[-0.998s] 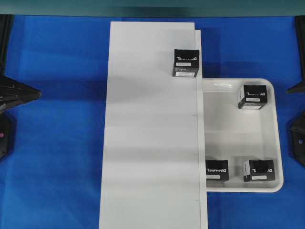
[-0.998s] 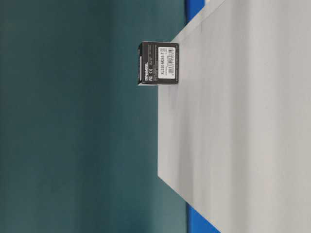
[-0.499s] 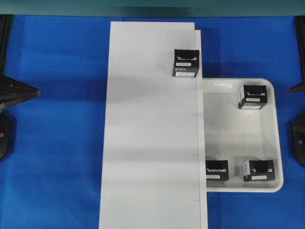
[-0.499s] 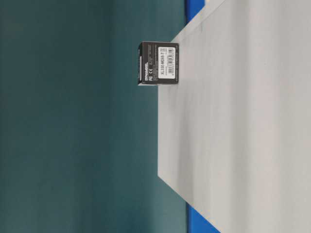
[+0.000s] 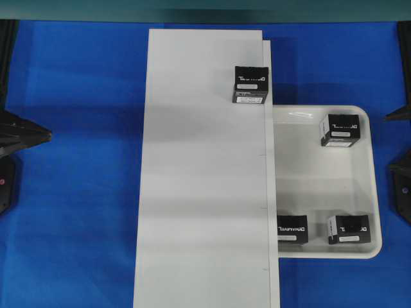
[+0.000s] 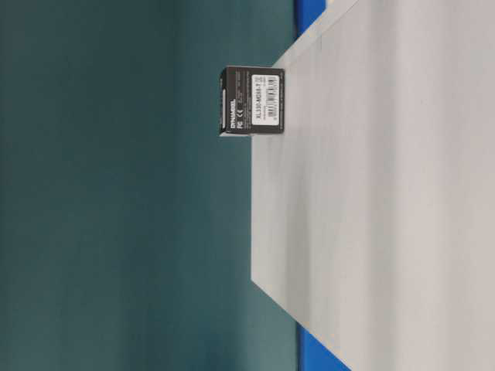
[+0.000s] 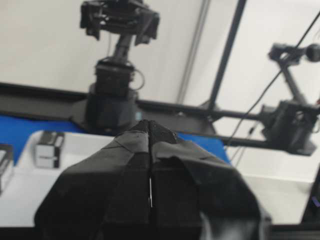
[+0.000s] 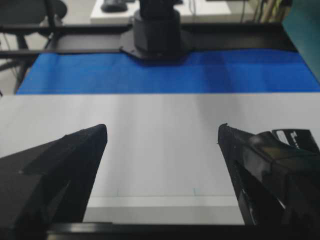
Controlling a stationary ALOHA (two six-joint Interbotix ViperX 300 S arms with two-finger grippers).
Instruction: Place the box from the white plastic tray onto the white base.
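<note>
Scene as I viewed it from the remote station. One small black cuboid box with white lettering (image 5: 250, 84) already stood on the long flat matte white board (image 5: 202, 192), close to its right edge and near the far end. Three like boxes lay in the shallow glossy white rimmed tray (image 5: 321, 179): one at the far right corner (image 5: 341, 130), one at the near right corner (image 5: 349, 229), and one at the near left (image 5: 293, 228), hard against the board's edge and partly hidden by it.

Risks, as I judged them. The near-left box offered little room on its board side, so a finger coming down there could have struck the board's edge and shifted it. The glossy tray looked free to slide, and a push on its rim might have carried all three boxes out of line. A fresh box set down too near the placed one could have knocked it off the board's edge.

The right gripper (image 8: 162, 135) had its jaws spread wide and held nothing; in its own view it looked across the board, with the placed box just behind its right-hand finger (image 8: 265, 170). The tray boxes lay well apart from it. The left gripper (image 7: 150, 131) had its jaws pressed together, empty, at the left margin.
</note>
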